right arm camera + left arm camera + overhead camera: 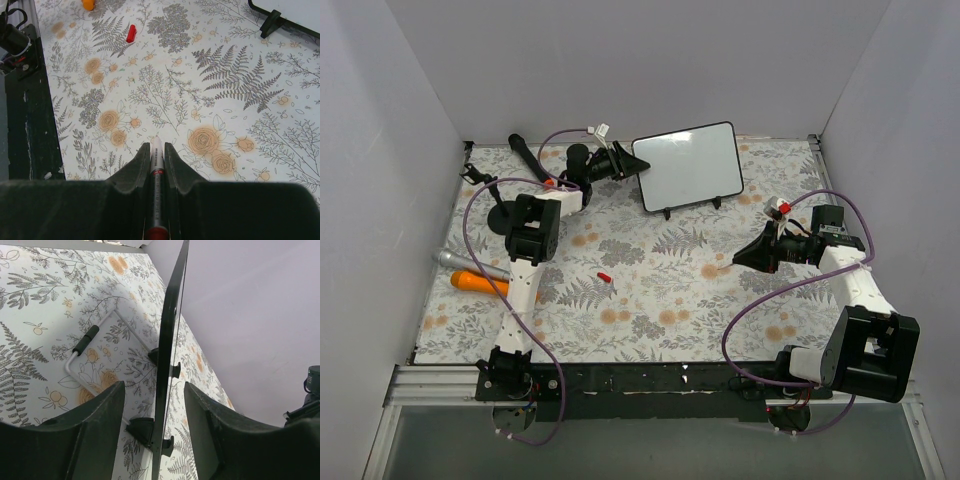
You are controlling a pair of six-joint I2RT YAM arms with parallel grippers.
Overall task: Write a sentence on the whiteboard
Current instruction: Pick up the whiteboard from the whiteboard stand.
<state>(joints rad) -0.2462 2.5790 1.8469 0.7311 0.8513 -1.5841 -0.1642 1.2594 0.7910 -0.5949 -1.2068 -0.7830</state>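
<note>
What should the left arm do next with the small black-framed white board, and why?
Probably close the left gripper on the edge of the small black-framed whiteboard: its jaws straddle that edge with gaps either side, and the right gripper clamps the red-banded white marker pen, so steadying the board likely comes first.

Mat centre open, only 1 red cap (604, 276) lying there. Whiteboard (688, 165) blocks back middle. Left gripper (640, 163) straddles its left edge, slim gap each side. 2 sticks, orange (478, 283) and silver (460, 262), crowd left rim. Right gripper (737, 262), pinching marker (156, 160), over bare mat.
</note>
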